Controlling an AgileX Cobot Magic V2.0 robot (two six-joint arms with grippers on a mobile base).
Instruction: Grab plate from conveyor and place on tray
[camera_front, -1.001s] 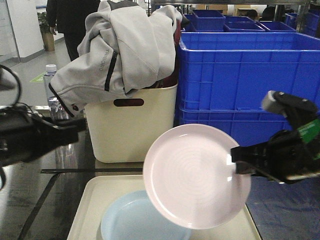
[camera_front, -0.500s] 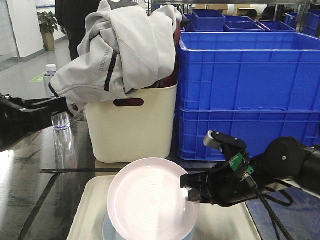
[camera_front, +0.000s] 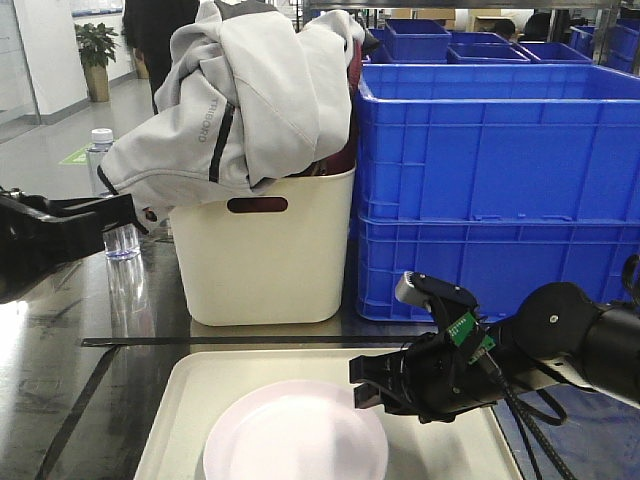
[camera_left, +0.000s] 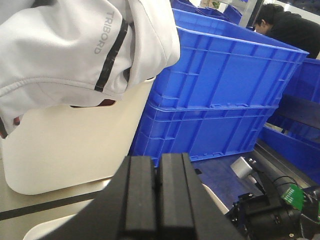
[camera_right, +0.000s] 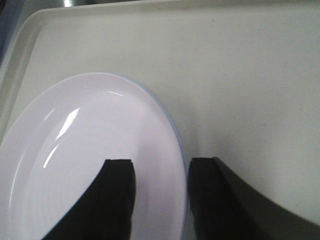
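Observation:
A pale pink plate (camera_front: 295, 435) (camera_right: 90, 150) lies flat on the cream tray (camera_front: 190, 390) (camera_right: 240, 75). A thin blue rim of another plate (camera_right: 173, 131) shows under its edge. My right gripper (camera_front: 366, 385) (camera_right: 160, 167) is low over the tray and open. One finger is above the pink plate and the other outside its rim. My left gripper (camera_front: 125, 208) (camera_left: 156, 165) hangs shut and empty at the left, well away from the tray. A dark glossy surface (camera_front: 60, 390) lies left of the tray; I cannot tell whether it is the conveyor.
A tall cream bin (camera_front: 265, 255) draped with a grey jacket (camera_front: 240, 90) stands just behind the tray. Stacked blue crates (camera_front: 490, 180) wall off the back right. A clear bottle (camera_front: 112, 200) stands at the left. A person (camera_front: 155, 40) stands in the background.
The right arm swung the pink plate from the right, lowered it from tilted to flat onto the blue plate on the tray, and opened. The left arm has held still for the last half second.

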